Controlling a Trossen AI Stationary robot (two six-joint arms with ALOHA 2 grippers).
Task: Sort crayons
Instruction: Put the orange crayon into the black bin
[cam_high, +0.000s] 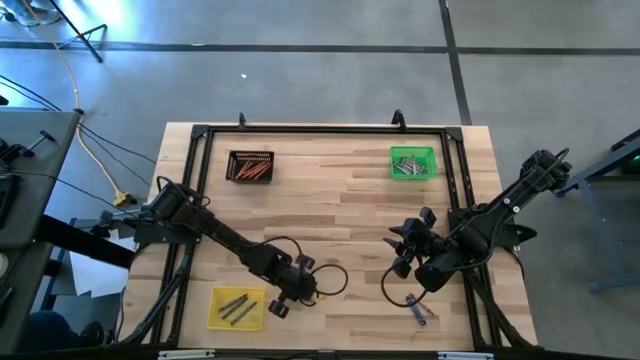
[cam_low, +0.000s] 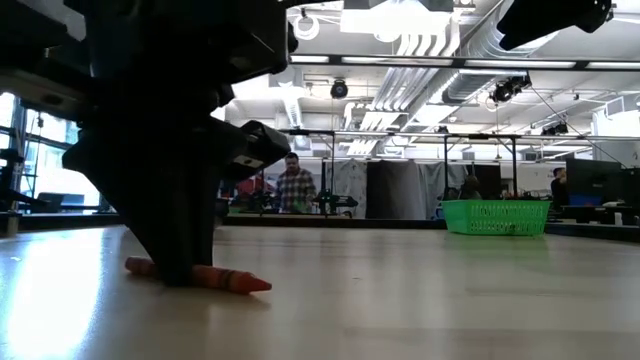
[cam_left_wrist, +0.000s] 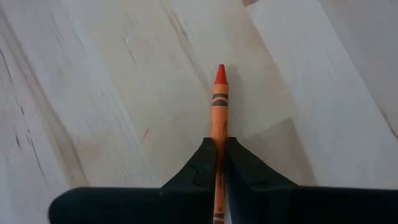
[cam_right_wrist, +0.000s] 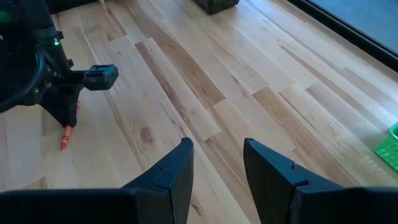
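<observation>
The wooden table (cam_high: 340, 200) carries three small trays set well apart, presumably one per colour: a black tray (cam_high: 250, 166) of orange-red sticks at the far left, a green tray (cam_high: 413, 162) of grey sticks at the far right, and a yellow tray (cam_high: 238, 307) near the front edge, just beside the left gripper (cam_high: 285, 300) on its outer side.

The left arm reaches low across the table so that its gripper stands straight down on the boards. Its fingers (cam_left_wrist: 205, 165) are pressed together on an orange-red crayon (cam_left_wrist: 219, 106), pinching it along its length; the pointed tip juts out ahead of the fingertips. In the low view the crayon lies flat on the wood, so it appears clamped but not yet lifted. Judging by its colour, it belongs in the black tray, well ahead of this gripper.

The right gripper (cam_right_wrist: 217, 158) waits above the table with its fingers spread and nothing between them, facing the left gripper. A few loose crayons (cam_high: 418, 311) lie just behind and below it near the table's front edge, probably next in line.
</observation>
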